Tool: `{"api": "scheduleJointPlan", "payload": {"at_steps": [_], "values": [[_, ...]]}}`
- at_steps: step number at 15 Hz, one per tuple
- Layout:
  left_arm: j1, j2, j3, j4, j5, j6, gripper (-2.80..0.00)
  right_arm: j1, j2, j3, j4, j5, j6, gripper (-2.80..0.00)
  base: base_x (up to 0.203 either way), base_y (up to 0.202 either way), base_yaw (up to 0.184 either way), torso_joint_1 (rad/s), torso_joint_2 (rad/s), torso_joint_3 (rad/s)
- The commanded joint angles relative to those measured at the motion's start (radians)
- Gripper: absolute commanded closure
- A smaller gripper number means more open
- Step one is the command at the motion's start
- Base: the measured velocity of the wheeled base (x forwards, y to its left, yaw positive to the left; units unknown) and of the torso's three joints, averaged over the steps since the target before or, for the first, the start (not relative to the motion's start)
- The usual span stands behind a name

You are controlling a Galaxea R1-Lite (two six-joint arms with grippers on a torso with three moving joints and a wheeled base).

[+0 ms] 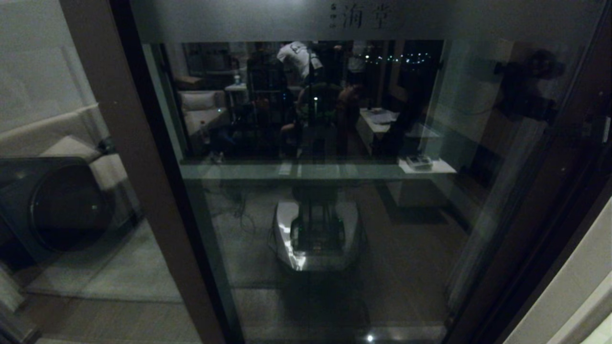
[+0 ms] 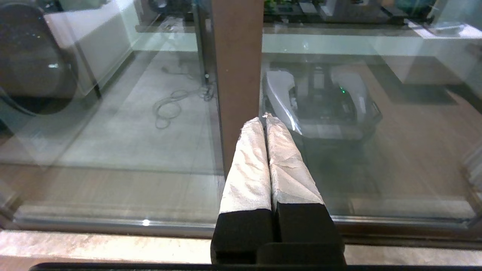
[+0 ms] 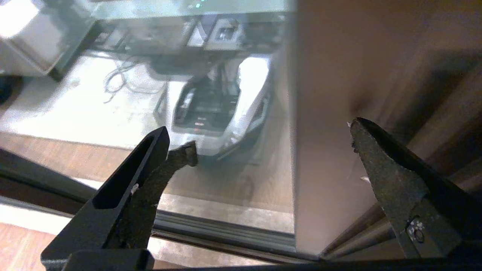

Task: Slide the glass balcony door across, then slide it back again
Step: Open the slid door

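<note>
The glass balcony door [image 1: 311, 215] fills the head view, with a frosted top strip bearing Chinese characters [image 1: 363, 16] and dark brown uprights on the left [image 1: 138, 167] and right [image 1: 550, 215]. No slot handle shows clearly. Neither gripper appears in the head view. In the left wrist view my left gripper [image 2: 265, 118] is shut with nothing in it, its white-wrapped fingers [image 2: 248, 165] pointing at the right edge of a brown upright [image 2: 237, 67]; I cannot tell if they touch. My right gripper [image 3: 271, 145] stands open, facing the glass and another brown upright [image 3: 327, 113].
A round-fronted washing machine [image 1: 62, 205] stands behind the glass at the left. My own base is mirrored in the pane [image 1: 315, 234]. The floor track [image 2: 113, 222] runs below the door. A pale wall [image 1: 573, 286] borders the right side.
</note>
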State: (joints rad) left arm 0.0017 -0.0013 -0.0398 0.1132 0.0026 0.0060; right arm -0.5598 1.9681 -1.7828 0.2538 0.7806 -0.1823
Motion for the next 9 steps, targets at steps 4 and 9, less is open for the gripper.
{"api": "scheduleJointPlan", "payload": {"at_steps": [4, 9], "values": [[0.0, 0.0, 0.0, 0.0, 0.001, 0.0, 0.0, -0.044, -0.05, 0.007, 0.001, 0.04, 0.0, -2.8, 0.0, 0.0, 0.0, 0.0, 0.0, 0.0], [0.0, 0.0, 0.0, 0.0, 0.001, 0.0, 0.0, -0.069, -0.049, 0.003, -0.001, 0.039, -0.005, -2.8, 0.0, 0.0, 0.0, 0.0, 0.0, 0.0]]}}
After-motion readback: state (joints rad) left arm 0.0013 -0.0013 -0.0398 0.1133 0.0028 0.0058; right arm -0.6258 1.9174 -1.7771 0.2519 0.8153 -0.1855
